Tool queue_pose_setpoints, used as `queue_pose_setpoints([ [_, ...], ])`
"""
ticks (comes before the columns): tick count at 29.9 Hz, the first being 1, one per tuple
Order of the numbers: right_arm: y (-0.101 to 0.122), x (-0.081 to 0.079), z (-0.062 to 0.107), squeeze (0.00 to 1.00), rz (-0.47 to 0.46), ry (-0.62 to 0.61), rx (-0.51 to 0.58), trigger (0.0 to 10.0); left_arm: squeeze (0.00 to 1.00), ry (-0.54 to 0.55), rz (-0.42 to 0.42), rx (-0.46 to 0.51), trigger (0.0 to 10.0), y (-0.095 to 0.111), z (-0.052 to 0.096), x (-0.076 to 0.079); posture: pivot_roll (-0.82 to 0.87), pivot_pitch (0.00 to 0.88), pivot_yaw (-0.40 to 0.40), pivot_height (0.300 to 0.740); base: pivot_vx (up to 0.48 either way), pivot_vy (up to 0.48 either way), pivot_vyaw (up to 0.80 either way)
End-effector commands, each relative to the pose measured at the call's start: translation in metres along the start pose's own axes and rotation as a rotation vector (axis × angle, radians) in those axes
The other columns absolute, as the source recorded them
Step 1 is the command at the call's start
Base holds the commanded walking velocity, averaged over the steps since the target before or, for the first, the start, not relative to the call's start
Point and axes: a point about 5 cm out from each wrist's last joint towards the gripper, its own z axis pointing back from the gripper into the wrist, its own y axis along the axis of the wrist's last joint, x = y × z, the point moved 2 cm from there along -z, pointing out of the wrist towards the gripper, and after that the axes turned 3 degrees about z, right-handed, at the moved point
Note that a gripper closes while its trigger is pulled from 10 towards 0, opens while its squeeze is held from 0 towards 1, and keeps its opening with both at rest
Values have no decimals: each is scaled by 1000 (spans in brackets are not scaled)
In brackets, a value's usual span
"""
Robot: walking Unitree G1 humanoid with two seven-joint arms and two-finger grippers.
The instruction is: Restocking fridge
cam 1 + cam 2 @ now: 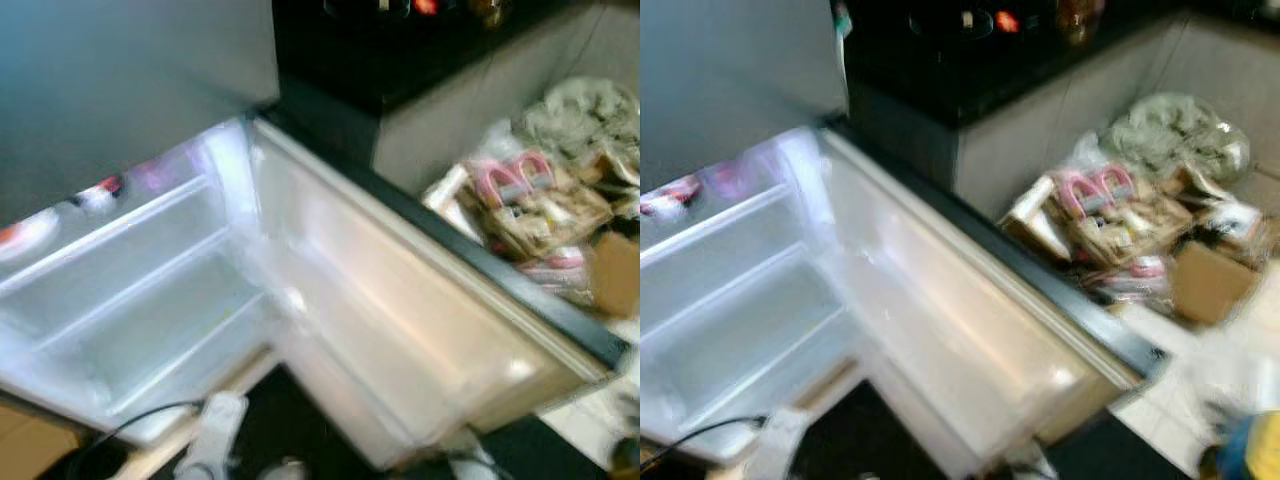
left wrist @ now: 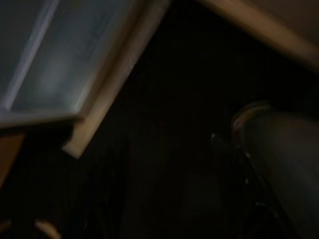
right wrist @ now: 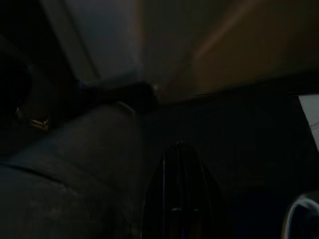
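In the head views the fridge (image 1: 130, 300) stands open at the robot's left, its white shelves running lengthwise from near left to far right, and its door (image 1: 400, 320) is swung out, its long edge pointing toward a heap of bags and boxes (image 1: 1140, 220) on the floor at right. The left wrist view is dark, with the fridge's pale lower edge (image 2: 107, 82) slanting across; the right wrist view is dark too. Whether either gripper is parted or clenched, I cannot tell.
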Motion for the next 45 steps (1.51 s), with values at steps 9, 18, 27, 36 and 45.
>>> queue_pose_setpoints([
  [9,-40,-12,9,0,16,49,-143,10000,0,1,3,-6,10000,-2,0,1,-120,153,-30,740,0,0,0],
  [18,-41,-13,10,0,17,50,-144,10000,0,3,5,-16,10000,-4,1,0,-118,153,-31,740,0,0,0],
  [27,-41,-13,10,0,19,50,-145,10000,0,0,-1,-19,10000,-5,1,1,-118,152,-30,740,-110,-247,0],
  [36,-41,-13,10,0,16,51,-145,10000,0,3,-7,-11,10000,-3,1,-1,-118,149,-28,740,0,-362,0],
  [45,-43,-11,10,0,12,45,-154,10000,0,5,-4,3,10000,2,-1,0,-121,146,-26,740,0,-115,0],
])
